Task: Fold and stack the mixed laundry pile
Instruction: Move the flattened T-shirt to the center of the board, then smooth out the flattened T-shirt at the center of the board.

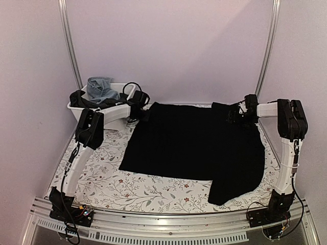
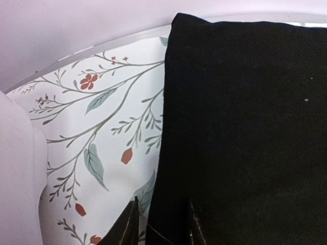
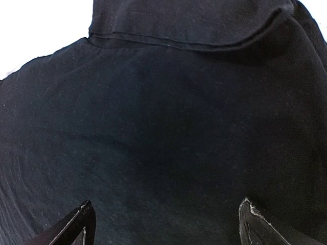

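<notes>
Bare floral tabletop [image 1: 102, 173] lies open along the left side and the near edge. A black cloth [image 1: 194, 143] lies flat and low over the middle and right. A white bin [image 1: 116, 123], heaped with jeans [image 1: 100, 88] and dark clothes [image 1: 79, 98], blocks the far left corner. Pale walls [image 1: 168, 51] close in behind and at both sides.

**Both arms bent at high elbows, grippers pointing down at the far side**

The left arm [image 1: 74, 163] rises from its base at the near left corner, bends at a raised elbow and sends its forearm away and to the right. The left gripper [image 2: 161, 225] points down, its jaws only a narrow gap apart. The right arm [image 1: 288, 163] mirrors this from the near right corner: an upright lower link, a high elbow and a forearm reaching left. The right gripper [image 3: 166, 214] also faces down, its jaws spread wide.
</notes>
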Robot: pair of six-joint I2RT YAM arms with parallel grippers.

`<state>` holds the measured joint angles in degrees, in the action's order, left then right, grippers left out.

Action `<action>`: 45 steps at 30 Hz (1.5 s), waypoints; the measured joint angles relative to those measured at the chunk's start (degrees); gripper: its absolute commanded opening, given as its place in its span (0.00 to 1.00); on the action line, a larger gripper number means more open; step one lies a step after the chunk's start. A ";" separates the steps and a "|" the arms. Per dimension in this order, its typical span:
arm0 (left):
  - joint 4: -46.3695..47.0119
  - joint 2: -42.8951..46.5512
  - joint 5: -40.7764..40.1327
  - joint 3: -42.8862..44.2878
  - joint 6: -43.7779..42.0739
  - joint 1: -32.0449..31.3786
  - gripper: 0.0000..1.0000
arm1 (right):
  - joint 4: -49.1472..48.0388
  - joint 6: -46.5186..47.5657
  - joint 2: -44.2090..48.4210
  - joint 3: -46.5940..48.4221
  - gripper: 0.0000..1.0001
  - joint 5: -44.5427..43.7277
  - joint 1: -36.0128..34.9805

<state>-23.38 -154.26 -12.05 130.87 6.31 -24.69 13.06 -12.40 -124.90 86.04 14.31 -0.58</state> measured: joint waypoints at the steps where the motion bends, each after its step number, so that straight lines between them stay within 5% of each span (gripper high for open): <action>1: 0.20 0.26 0.02 -0.50 0.15 0.22 0.28 | 0.42 0.00 -0.50 0.72 0.96 0.37 -0.07; 12: 0.09 5.49 0.39 -8.59 2.80 4.90 0.28 | 5.09 0.31 -11.26 17.92 0.93 4.90 -2.10; 19: 2.01 10.47 3.89 -16.31 2.03 6.34 0.70 | 4.63 0.48 -11.26 17.81 0.96 8.46 -2.60; 29: 3.50 24.24 5.68 -24.00 1.70 -1.68 0.78 | 1.90 -0.39 21.77 -8.76 0.98 9.88 -2.60; 37: 10.36 46.77 7.28 -52.48 9.51 -6.84 0.76 | 3.39 -5.40 48.68 -36.33 0.93 7.41 -2.91; 45: 9.77 56.39 4.70 -68.85 17.20 -11.32 0.74 | 14.34 -12.76 69.42 -48.46 0.74 3.26 -3.30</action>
<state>-13.61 -97.86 -7.35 62.02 23.51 -36.01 27.40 -25.17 -55.48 37.58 17.56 -3.88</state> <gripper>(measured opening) 0.747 0.819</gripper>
